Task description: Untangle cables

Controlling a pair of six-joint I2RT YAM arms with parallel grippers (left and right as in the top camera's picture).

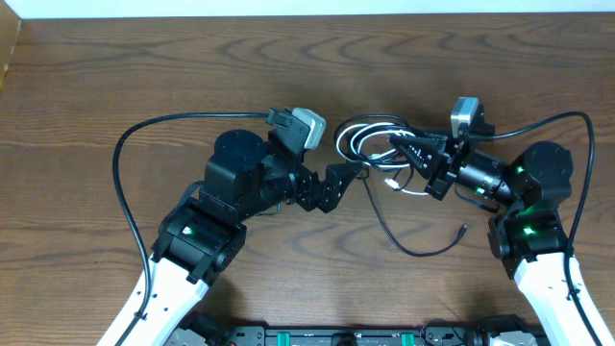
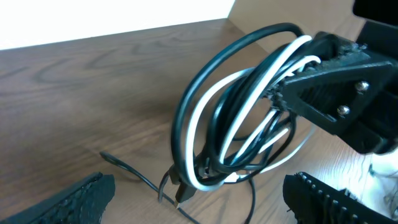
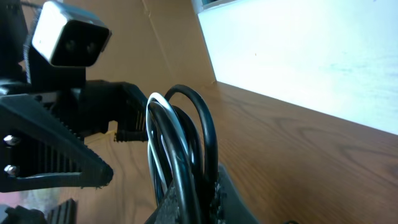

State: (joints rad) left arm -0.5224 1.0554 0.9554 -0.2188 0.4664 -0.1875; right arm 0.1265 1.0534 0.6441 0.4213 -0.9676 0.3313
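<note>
The cables (image 1: 370,139) are a looped bundle of black and white cords at the table's middle. My right gripper (image 1: 402,151) is shut on the bundle's right side and holds it up off the wood. In the right wrist view the cords (image 3: 180,149) rise from between its pinched jaws (image 3: 196,208). My left gripper (image 1: 348,183) stands open just left of the bundle, touching nothing. In the left wrist view the loops (image 2: 217,118) hang beyond the gap between its spread fingers (image 2: 81,199), with a small plug (image 2: 182,193) dangling near the wood. The right gripper's fingers (image 2: 329,87) clamp the loops from the right.
One black cord trails off the bundle across the wooden table (image 1: 144,58) toward the front, ending in a plug (image 1: 464,231). The arms' own thick black wires (image 1: 120,163) arc at both sides. The left wrist camera (image 3: 68,37) shows close in the right wrist view.
</note>
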